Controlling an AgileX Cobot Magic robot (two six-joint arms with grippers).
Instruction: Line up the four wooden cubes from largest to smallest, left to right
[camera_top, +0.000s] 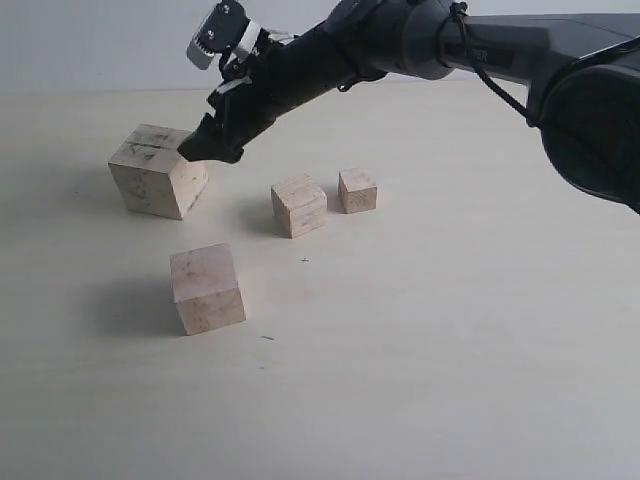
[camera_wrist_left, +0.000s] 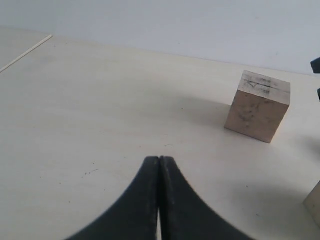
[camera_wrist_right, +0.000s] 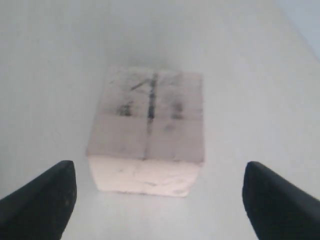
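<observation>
The largest wooden cube (camera_top: 157, 172), smudged and grooved on top, sits at the far left of the table; it also shows as the largest cube (camera_wrist_left: 258, 106) and the largest cube (camera_wrist_right: 148, 129). My right gripper (camera_top: 208, 147) hovers open just beside its right top edge, the fingers (camera_wrist_right: 42, 200) wide apart with the cube ahead of them and nothing between. A second cube (camera_top: 206, 288) lies nearer the front, a smaller cube (camera_top: 298, 205) in the middle, the smallest cube (camera_top: 357, 190) to its right. My left gripper (camera_wrist_left: 159, 162) is shut on nothing, away from the cubes.
The pale tabletop (camera_top: 450, 340) stretches bare to the right and front. The right arm (camera_top: 480, 50) reaches across from the upper right, above the two small cubes. A table seam (camera_wrist_left: 25, 51) shows in the left wrist view.
</observation>
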